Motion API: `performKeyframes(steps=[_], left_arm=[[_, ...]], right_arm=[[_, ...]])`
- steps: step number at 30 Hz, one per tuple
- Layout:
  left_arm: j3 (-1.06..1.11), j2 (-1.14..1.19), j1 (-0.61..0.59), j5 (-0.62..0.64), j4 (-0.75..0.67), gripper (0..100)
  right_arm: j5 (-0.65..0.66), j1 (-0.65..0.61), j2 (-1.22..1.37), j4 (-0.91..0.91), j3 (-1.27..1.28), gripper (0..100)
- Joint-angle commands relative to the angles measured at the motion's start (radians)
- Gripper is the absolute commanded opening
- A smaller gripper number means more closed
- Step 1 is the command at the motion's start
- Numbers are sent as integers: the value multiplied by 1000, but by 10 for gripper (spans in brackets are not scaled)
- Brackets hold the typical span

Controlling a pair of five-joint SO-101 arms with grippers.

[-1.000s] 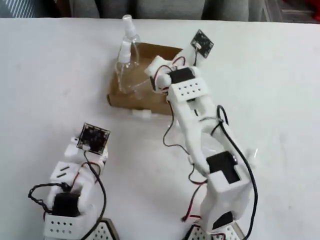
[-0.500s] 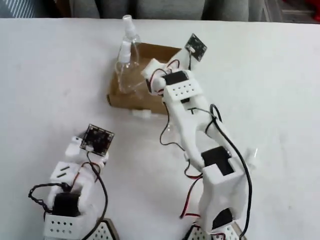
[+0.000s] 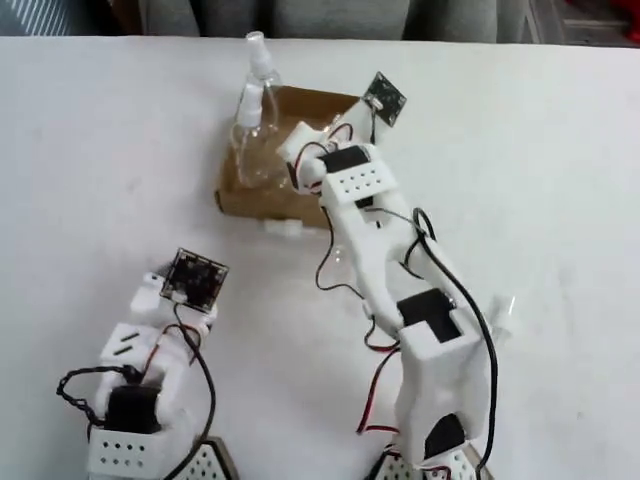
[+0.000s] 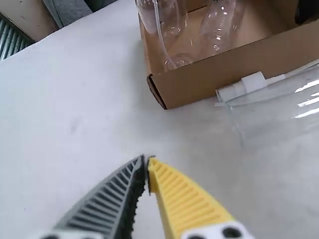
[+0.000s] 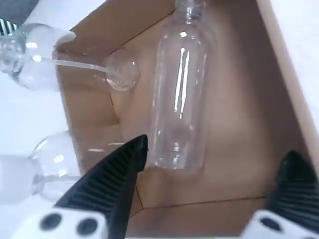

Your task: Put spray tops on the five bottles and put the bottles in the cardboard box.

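place: prob. home/office rm | evid.: grey sofa-like seat behind white table

Cardboard box, upper centre of high view: brown paperboard, matt. Bottle in it: clear plastic, smooth, glossy w/ bright glints. Table: white, matt, smooth. Left gripper: ribbed matt plastic fingers. Arm shell, lower right: white plastic, smooth.
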Motion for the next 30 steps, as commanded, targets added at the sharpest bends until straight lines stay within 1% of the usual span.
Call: performKeyframes(steps=[1, 5, 13, 18, 25, 27, 30], left_arm=[[-3, -8, -1, -9, 8, 28], [-3, -8, -1, -9, 8, 28], [-3, -8, -1, -11, 8, 28], [-3, -8, -1, -12, 15, 28], [-3, -8, -1, -14, 15, 28], [-3, -8, -1, -14, 15, 28], [-3, -8, -1, -14, 15, 28]], right_arm=[[-2, 10, 10, -71, -26, 339], [0, 12, 19, -84, -54, 318], [2, 7, 48, -88, -58, 320], [101, 4, 116, -81, -92, 320], [120, 7, 196, 48, -207, 318], [120, 12, 219, 99, -252, 288], [120, 28, 246, 137, -308, 176]])
